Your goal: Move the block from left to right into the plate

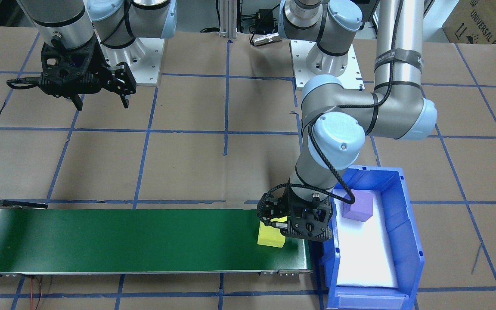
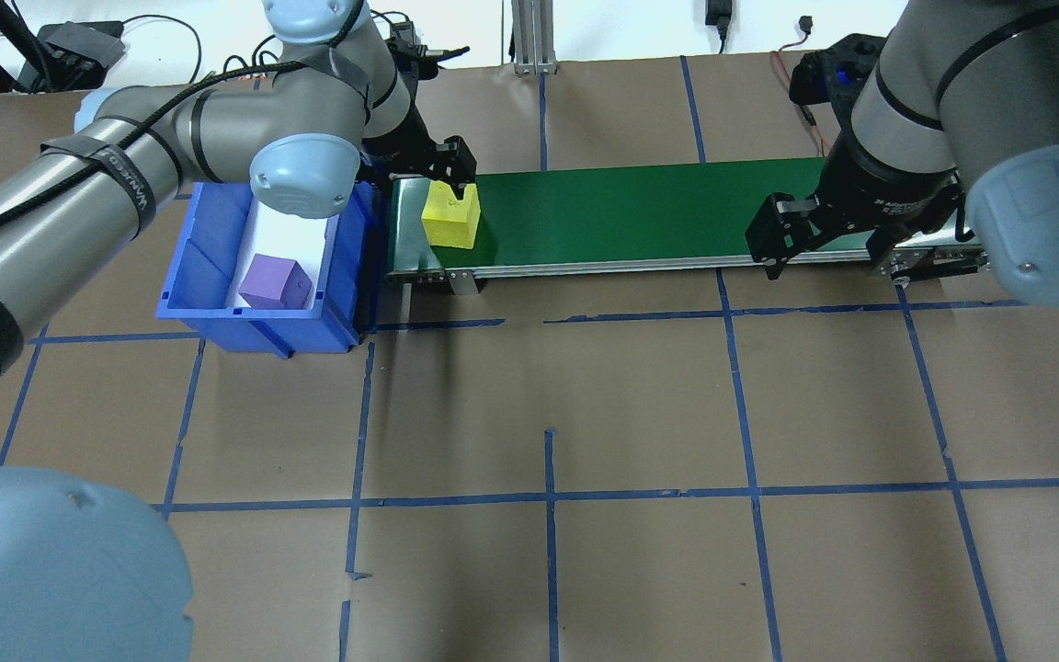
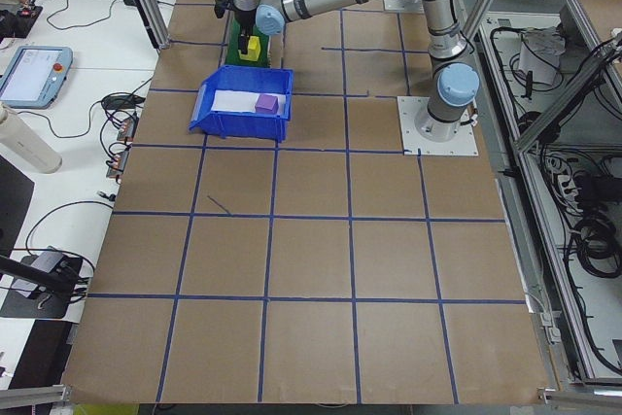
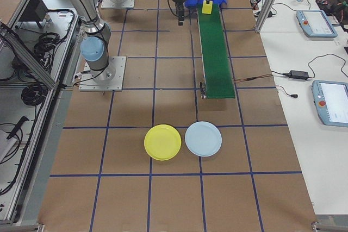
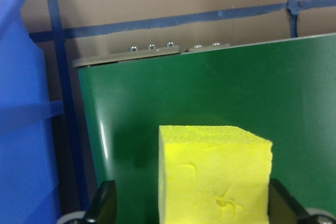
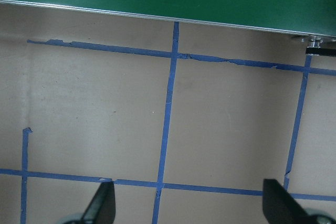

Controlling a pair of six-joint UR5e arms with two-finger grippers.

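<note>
My left gripper (image 2: 456,179) is down at the belt's end beside the bin, fingers straddling the yellow block (image 2: 450,214); the right finger looks against it, the left shows a gap, so I can't tell if it's clamped. My right gripper (image 2: 773,244) hangs spread apart over bare table, holding nothing. Green conveyor belt (image 2: 658,211) carries the block. Blue bin (image 2: 217,308) holds a purple cube (image 2: 274,281). Yellow plate (image 4: 162,142) sits well apart, past the belt's far end.

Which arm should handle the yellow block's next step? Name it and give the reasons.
Right. The left end effector is directly over the yellow block at the green conveyor's bin end. The right end effector hangs open and empty near the belt's far end.
</note>
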